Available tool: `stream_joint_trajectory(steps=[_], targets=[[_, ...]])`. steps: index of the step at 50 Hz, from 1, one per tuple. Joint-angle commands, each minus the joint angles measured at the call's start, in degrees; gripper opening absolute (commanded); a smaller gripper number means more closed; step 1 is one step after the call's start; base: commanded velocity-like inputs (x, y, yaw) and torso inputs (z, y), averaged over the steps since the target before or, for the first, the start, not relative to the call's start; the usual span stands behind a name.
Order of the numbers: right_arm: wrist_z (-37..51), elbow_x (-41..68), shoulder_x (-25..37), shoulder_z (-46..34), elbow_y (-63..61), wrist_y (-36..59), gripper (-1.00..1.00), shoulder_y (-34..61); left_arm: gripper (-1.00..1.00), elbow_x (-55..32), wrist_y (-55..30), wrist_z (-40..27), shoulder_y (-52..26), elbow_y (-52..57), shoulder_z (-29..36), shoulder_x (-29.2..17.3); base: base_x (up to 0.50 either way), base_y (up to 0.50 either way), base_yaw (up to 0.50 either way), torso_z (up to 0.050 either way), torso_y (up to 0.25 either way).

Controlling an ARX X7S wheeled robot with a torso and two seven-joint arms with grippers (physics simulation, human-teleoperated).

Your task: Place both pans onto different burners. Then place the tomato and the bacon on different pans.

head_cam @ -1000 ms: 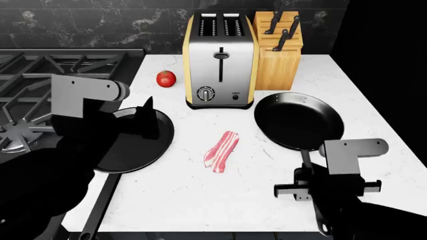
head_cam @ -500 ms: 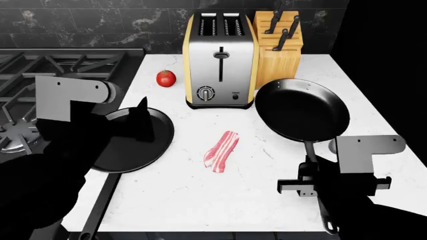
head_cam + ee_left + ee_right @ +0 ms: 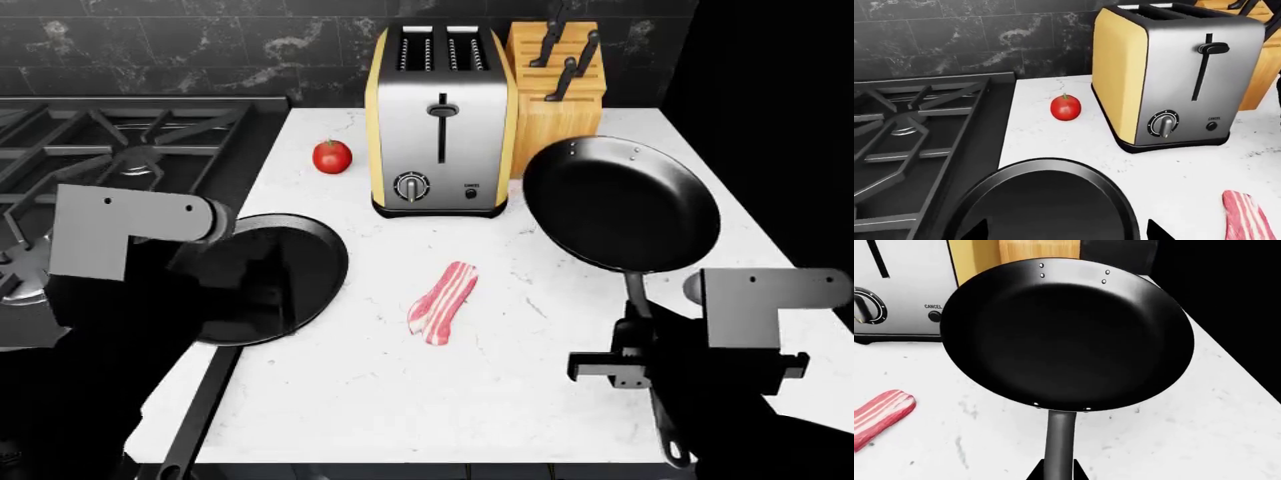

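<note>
Above the counter (image 3: 347,390), right claw (image 3: 650,362) grips deep pan (image 3: 621,205); left claw's state unclear.

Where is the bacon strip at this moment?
In the head view the bacon lies on the white counter, in front of the toaster, between the flat pan at the left and the deeper pan at the right.
</note>
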Motion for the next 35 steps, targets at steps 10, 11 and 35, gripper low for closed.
stream_joint_trajectory(steps=[10,11,35], targets=[[0.05,-1.40,0.93,2.40,-0.56,-0.99,-1.00,1.40,1.00,-3.60,3.01,-5.19,14.51,5.03,-5.55,-0.68,0.00,0.00,0.00,0.002,0.001],[-0.15,-1.62,0.89,2.34,-0.46,-1.09,-1.00,1.33,1.00,-2.91,3.33,-4.63,15.48,5.27,-5.99,-0.50,0.00,0.00,0.00,0.000,0.000],[-1.60,-3.98,0.15,0.47,1.32,-1.36,-1.00,1.61,1.00,4.03,4.90,-1.52,22.46,5.27,-6.46,0.30,0.00,0.00,0.00,0.000,0.002]])
